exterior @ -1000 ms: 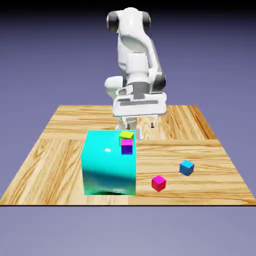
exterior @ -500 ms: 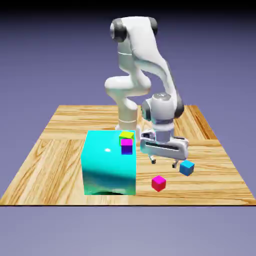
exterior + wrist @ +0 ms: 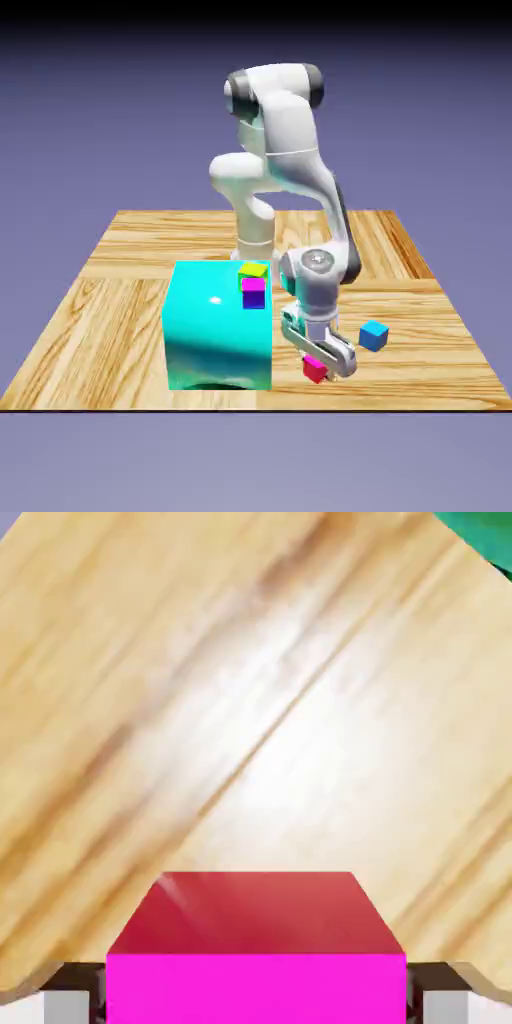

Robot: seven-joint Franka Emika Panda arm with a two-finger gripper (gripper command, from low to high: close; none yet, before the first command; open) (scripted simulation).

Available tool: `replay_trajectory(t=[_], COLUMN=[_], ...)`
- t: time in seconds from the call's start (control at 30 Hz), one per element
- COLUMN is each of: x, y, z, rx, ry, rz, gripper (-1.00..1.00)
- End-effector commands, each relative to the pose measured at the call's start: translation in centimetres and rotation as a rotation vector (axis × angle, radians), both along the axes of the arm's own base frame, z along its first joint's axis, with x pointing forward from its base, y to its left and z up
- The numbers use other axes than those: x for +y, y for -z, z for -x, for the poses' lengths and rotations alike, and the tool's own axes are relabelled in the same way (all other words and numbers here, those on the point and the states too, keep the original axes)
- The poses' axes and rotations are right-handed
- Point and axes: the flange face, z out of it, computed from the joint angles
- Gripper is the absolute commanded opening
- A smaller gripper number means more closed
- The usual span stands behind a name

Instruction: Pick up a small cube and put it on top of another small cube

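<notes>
The tool (image 3: 256, 997) is closed on the pink cube (image 3: 256, 989), its fingertips (image 3: 66, 1002) pressed against two opposite sides with the cube filling the space between them. The jaws stand only as far apart as the cube is wide. In the hand view the pink cube lies at the bottom edge, centred between the fingertips, its bright pink face nearest the bottom and its darker red face above that. The bottom edge cuts the cube off, so the rest of it is out of sight there.

In the exterior view the pink cube shows beneath the tool, partly covered by it, low over the front part of the tabletop (image 3: 130, 330); whether its underside touches the wood cannot be told. The robot arm (image 3: 300, 150) reaches down to it, the hand angled across the view.

The blue cube (image 3: 374, 335) rests on the tabletop near the tool, apart from it, towards the exterior view's right. Towards the left stands the large turquoise block (image 3: 218, 330), with the purple cube (image 3: 254, 293) and the yellow cube (image 3: 253, 270) showing at its upper right, the purple one partly covering the yellow
</notes>
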Motion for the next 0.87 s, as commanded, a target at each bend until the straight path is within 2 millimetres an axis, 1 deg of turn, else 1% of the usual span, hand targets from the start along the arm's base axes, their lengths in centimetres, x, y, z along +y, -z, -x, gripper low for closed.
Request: replay_trajectory(t=[0.0,0.07,0.1,0.17,0.27,0.37,0.43,0.5,0.6,0.7,0.73,0.77,0.83], x=[-0.1,-0.2,0.5,4.0,8.8,13.1,15.5,15.6,15.6,15.6,15.6,15.6,15.6], y=[-1.2,-3.7,-4.7,-5.8,-7.4,-8.8,-9.7,-9.7,-6.2,-2.7,-2.7,-2.7,-5.2], z=[0.0,0.0,0.3,1.9,4.9,8.4,11.0,11.1,11.0,11.5,11.5,11.5,11.1], rx=[0.001,0.001,0.001,0.001,0.000,-0.001,0.000,0.000,-0.001,0.000,0.000,0.000,-0.001], ry=[0.000,-0.001,-0.036,-0.208,-0.467,-0.727,-0.899,-0.906,-0.904,-0.906,-0.906,-0.906,-0.905], rz=[0.000,0.001,-0.001,-0.009,-0.013,-0.008,0.001,0.002,0.006,0.002,0.002,0.002,0.006], gripper=[-1.00,-1.00,-1.00,-1.00,-1.00,-1.00,-1.00,-1.00,-1.00,-1.00,1.00,1.00,1.00])
